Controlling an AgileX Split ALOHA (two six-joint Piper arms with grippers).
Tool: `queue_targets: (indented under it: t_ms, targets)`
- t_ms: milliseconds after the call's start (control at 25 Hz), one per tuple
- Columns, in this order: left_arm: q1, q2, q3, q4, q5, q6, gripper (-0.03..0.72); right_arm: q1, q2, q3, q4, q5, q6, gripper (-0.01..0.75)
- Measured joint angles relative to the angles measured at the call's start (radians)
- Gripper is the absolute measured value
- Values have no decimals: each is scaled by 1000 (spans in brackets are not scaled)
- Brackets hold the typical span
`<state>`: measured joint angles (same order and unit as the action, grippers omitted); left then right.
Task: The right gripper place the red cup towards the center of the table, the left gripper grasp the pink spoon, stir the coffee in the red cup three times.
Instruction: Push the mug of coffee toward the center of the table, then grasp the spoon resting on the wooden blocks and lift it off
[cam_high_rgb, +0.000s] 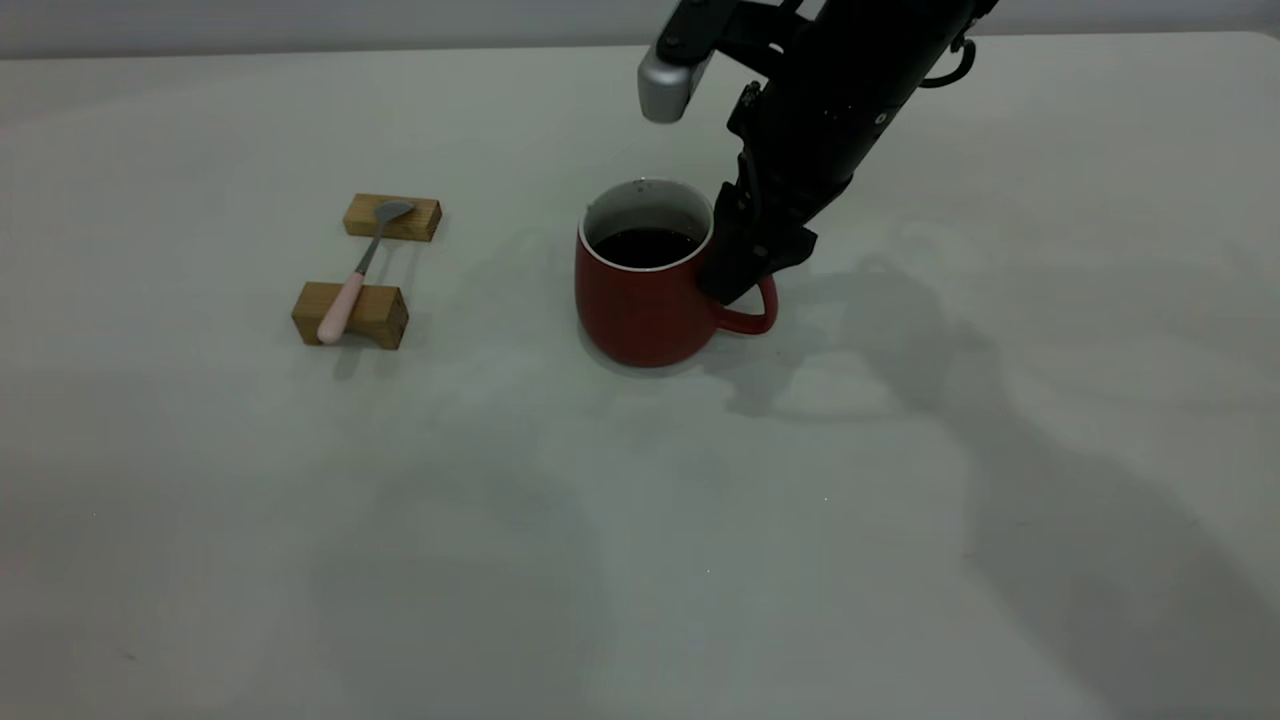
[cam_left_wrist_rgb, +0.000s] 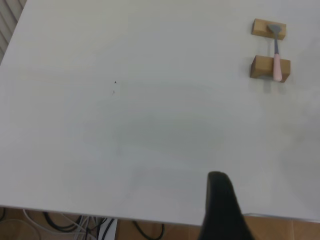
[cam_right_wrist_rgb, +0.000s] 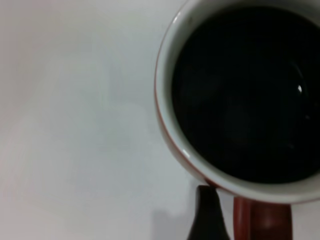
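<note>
Right gripper (cam_high_rgb: 745, 270) down at the red cup (cam_high_rgb: 645, 290), open around its handle on the side facing the counter's right edge. Cup standing upright on the counter (cam_high_rgb: 640, 560) at about mid-width, toward the far edge, with the coffee (cam_high_rgb: 645, 246) dark and level inside, so the placing step looks pretty much done, just not backed away yet. Pink spoon (cam_high_rgb: 355, 275) lying across two wooden blocks (cam_high_rgb: 350, 313) toward the counter's left edge, well apart from the cup: bowl on the farther block, pink handle on the nearer one, long axis running roughly far to near with a slight lean. Clearly the left arm's side, then. Left gripper (cam_left_wrist_rgb: 220, 210) not showing in the exterior view; only one dark finger visible in its own wrist view, hanging near a counter edge with cables below, so can't tell how its fingers stand. Spoon a good way off from it, nothing in between. Plenty of bare counter around blocks and cup, so room for a straight approach; handle raised off the surface, probably easy to grab.
</note>
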<state>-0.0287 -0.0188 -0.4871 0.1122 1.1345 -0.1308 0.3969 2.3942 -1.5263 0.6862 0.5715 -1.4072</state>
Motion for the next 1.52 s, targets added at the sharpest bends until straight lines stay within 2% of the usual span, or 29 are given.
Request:
queue_targets:
  t_ms: [120, 240, 560, 680, 960, 1120, 1360, 1520]
  targets:
    - [0, 0, 0, 0, 0, 0, 543, -12, -42, 0, -29, 47, 85, 595]
    - [0, 0, 0, 0, 0, 0, 543, -32, -123, 0, -103, 139, 245, 594]
    - [0, 0, 0, 0, 0, -1, 543, -89, -500, 0, -337, 541, 839, 593]
    - [0, 0, 0, 0, 0, -1, 543, -93, -639, 0, -422, 630, 1031, 593]
    - [0, 0, 0, 0, 0, -1, 543, -95, -922, 114, -531, 652, 1231, 593]
    - [0, 0, 0, 0, 0, -1, 543, -95, -1099, 293, -582, 656, 1312, 593]
    - [0, 0, 0, 0, 0, -1, 543, -95, -1386, 561, -618, 662, 1336, 593]
    - [0, 0, 0, 0, 0, -1, 543, -148, -1609, 721, -632, 659, 1339, 593]
